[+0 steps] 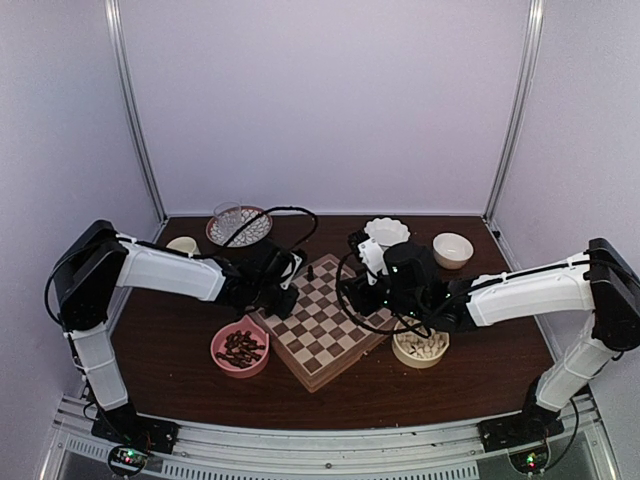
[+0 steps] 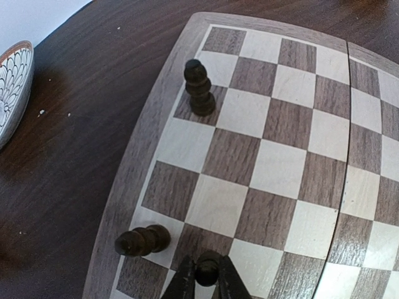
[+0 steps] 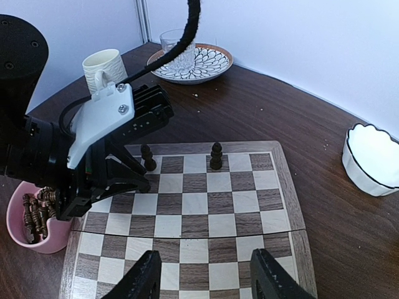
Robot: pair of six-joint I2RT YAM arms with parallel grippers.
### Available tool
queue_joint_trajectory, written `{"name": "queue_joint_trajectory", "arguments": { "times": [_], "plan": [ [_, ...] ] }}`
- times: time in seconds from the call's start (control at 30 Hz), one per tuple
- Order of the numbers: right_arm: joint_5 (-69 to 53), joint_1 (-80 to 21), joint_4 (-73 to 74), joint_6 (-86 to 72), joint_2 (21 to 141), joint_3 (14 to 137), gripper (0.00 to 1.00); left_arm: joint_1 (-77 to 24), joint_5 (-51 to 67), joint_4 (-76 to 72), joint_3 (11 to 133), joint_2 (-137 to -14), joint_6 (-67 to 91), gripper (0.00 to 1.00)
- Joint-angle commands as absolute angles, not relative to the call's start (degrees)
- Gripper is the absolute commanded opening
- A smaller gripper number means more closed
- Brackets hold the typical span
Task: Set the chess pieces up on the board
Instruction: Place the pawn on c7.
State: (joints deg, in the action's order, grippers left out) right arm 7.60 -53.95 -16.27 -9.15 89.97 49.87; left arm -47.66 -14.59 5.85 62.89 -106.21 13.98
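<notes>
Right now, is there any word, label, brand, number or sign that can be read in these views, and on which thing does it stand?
None: no text can be read in any view.
The board has no letters or numbers on its border.
The patterned plate, the cream mug and the pink bowl show no label or brand.
</notes>
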Motion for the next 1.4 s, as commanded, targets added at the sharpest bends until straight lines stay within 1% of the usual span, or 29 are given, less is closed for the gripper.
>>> {"name": "queue_joint_trajectory", "arguments": {
  "times": [0.0,0.97,1.17,1.37],
  "plan": [
    [8.3,-53.6,-16.3,-8.8,88.3,49.9,0.51,-46.7,-14.9,3.7,64.8,-106.9,13.3,0.15],
    [8.0,-53.6,-15.7,-8.6,88.5,50.3,0.52,-46.6,-15.9,5.0,65.7,-107.5,11.9,0.16],
    [8.0,-53.6,-15.6,-8.5,88.5,50.3,0.52,-46.6,-14.5,5.4,65.7,-106.9,12.0,0.25],
    [8.0,-53.6,-15.6,-8.5,88.4,50.4,0.52,-46.7,-12.4,5.6,64.5,-103.6,12.7,0.26]
  ]
}}
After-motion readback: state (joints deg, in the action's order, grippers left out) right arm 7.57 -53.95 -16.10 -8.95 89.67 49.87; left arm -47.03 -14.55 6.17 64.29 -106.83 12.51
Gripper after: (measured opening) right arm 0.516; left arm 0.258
